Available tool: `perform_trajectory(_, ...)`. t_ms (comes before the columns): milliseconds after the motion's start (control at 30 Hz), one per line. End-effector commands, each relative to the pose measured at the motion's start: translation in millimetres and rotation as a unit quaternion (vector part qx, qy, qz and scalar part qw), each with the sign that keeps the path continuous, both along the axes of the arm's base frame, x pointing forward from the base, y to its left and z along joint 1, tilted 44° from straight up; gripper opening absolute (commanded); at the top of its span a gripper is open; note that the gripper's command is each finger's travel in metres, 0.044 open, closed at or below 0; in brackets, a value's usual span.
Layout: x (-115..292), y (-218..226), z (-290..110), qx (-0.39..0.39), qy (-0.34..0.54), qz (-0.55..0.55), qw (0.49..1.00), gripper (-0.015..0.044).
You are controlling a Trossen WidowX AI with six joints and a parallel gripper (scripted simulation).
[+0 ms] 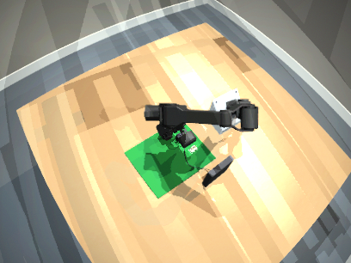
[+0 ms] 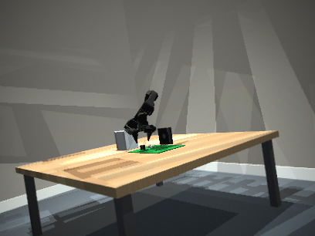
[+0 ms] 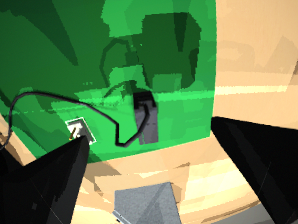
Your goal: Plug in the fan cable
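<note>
- Zero in the gripper [image 3: 149, 163]: jaws wide, holding nothing.
- Plug [image 3: 145, 117] lies on the green board [image 3: 166, 10], near its edge, beside the fan header [image 3: 79, 129].
- Centre jaws over plug, descend straight, avoid cable [image 3: 60, 102].

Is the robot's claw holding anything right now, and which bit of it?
Nothing. The black gripper is wide open above the green board, and the small dark plug lies on the board, untouched, between and beyond the fingers.
</note>
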State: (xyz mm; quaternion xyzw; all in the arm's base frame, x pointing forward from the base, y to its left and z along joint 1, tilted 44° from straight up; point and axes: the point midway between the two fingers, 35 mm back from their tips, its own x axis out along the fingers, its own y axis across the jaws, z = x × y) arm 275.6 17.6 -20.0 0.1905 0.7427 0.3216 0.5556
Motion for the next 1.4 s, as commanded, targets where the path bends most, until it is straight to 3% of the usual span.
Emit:
perform_trajectory(0,-3.0,6.4,-6.3,0.002,0.005,-0.002,1.000,0.0440)
perform_trajectory(700,-5.5,22.8,-22.7,0.003,0.005,-0.002,1.000,0.0440)
perform_trajectory(1067,-3.4,21.0,-21.5,0.001,0.001,0.000,1.000,0.0151)
perform_trajectory(1367,-3.4,21.0,-21.5,0.001,0.001,0.000,1.000,0.0091)
